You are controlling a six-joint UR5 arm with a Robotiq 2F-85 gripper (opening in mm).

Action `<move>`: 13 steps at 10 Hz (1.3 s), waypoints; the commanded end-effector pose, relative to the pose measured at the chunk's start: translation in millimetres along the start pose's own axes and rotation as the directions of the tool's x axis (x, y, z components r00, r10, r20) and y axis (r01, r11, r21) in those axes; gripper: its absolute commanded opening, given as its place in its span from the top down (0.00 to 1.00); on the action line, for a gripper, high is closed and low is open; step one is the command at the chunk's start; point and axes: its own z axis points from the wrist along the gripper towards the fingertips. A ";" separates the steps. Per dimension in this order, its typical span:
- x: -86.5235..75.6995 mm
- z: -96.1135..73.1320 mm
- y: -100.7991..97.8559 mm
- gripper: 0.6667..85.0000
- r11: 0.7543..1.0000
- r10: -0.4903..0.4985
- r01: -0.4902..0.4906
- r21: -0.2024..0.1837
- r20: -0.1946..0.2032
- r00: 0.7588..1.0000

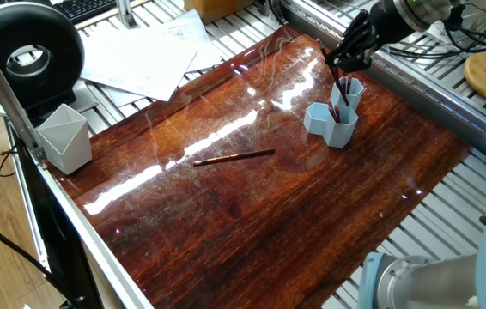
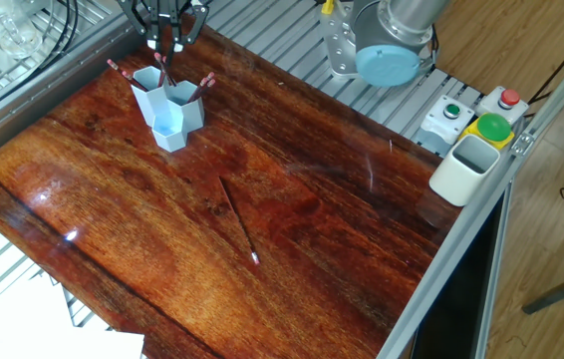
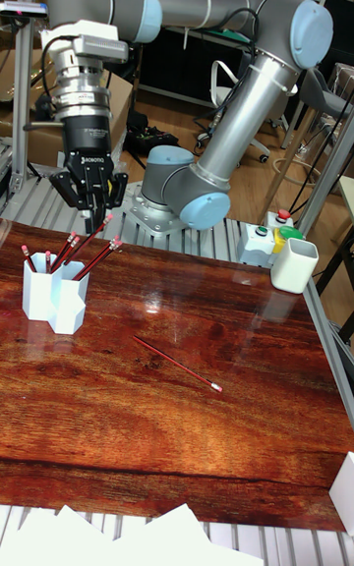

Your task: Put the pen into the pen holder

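The gripper (image 3: 90,222) hangs just above the pen holder (image 3: 54,295), jaws nearly shut with a pen top showing between them; whether they touch it I cannot tell. Several pens (image 3: 88,242) stand tilted in the light blue hexagonal tubes, tops leaning away from each other. One more pen (image 1: 234,157) lies flat on the worktop (image 1: 294,206), well apart from the holder, its long axis pointing roughly toward the holder. A pale grey angular cup (image 1: 64,137) sits at the worktop's far corner from the holder, papers (image 1: 144,56) beyond the edge.
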 end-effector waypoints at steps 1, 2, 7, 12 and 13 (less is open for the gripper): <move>7.9 6.5 0.5 1.00 1.000 0.031 -0.031 0.004 0.037 0.999; 12.3 10.1 3.5 1.00 0.999 0.051 -0.051 -0.001 0.050 0.997; 31.9 23.3 5.9 1.00 0.998 0.065 -0.066 0.022 0.066 0.996; 67.1 28.1 4.5 0.89 0.998 0.056 -0.055 0.043 -0.033 0.998; 69.8 28.1 6.9 0.81 0.998 0.054 -0.052 0.034 -0.044 0.998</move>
